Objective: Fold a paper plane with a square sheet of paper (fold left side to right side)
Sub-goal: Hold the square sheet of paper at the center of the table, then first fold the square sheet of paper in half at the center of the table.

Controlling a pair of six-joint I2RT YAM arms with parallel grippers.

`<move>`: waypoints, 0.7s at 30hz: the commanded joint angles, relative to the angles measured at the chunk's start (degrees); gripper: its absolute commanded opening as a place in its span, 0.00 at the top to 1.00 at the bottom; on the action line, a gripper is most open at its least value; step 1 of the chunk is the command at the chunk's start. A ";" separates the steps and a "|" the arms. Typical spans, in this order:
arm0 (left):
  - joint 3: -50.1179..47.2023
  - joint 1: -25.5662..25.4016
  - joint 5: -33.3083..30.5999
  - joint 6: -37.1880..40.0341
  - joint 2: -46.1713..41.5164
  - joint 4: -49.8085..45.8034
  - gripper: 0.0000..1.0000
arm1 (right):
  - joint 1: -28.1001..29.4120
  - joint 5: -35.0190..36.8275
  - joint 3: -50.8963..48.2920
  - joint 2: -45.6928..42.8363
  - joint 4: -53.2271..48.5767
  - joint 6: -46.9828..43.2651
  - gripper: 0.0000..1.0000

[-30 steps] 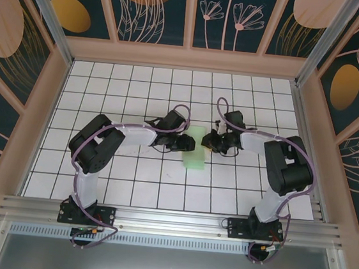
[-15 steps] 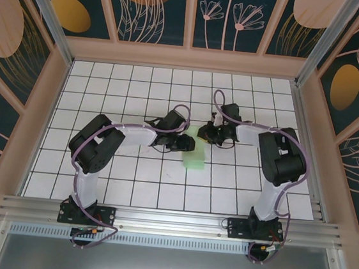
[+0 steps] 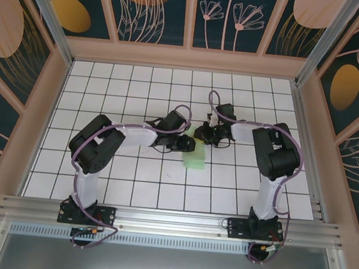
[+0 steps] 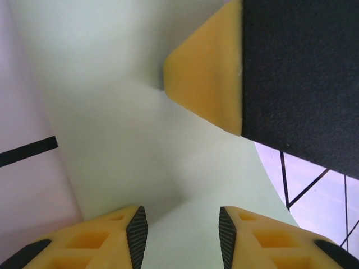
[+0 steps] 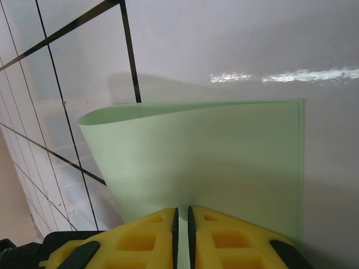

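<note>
R hand (image 3: 206,135) shifted left, clamped on square sheet of paper (image 3: 196,160), L hand (image 3: 187,144) fingers apart

I count one thin, pale mint-green sheet of paper (image 5: 213,162) reaching out ahead of two grippers, the left gripper (image 4: 179,230) and the right gripper (image 5: 180,216), each carrying two blocky yellow fingers (image 5: 146,231).

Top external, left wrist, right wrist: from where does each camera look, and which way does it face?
Top external: above and behind the bases, facing down on the table; both arms show.
Left wrist: on the left arm, facing the sheet of paper closely; left pincer open.
Right wrist: on the right arm, facing the curled sheet; right pincer shut on it.
Shared: both wrist views show the sheet.
</note>
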 commanded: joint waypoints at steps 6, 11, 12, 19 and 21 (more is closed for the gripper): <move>-3.81 -2.63 0.35 5.24 -0.14 -2.61 0.57 | 0.53 4.56 -0.72 3.24 -2.63 -0.03 0.84; -7.23 -3.05 2.93 5.10 -2.73 1.04 0.56 | 0.48 4.70 -1.08 3.33 -2.58 0.09 0.84; -7.66 -3.19 3.43 4.91 -3.11 1.90 0.57 | 0.46 4.68 -1.08 3.31 -2.54 0.09 0.84; -11.05 -3.94 5.30 4.02 -4.68 5.30 0.57 | 0.50 4.88 -1.40 3.42 -2.54 0.27 0.84; -11.41 -4.12 5.43 3.93 -4.94 5.62 0.57 | 0.46 4.95 -1.51 3.44 -2.59 0.27 0.84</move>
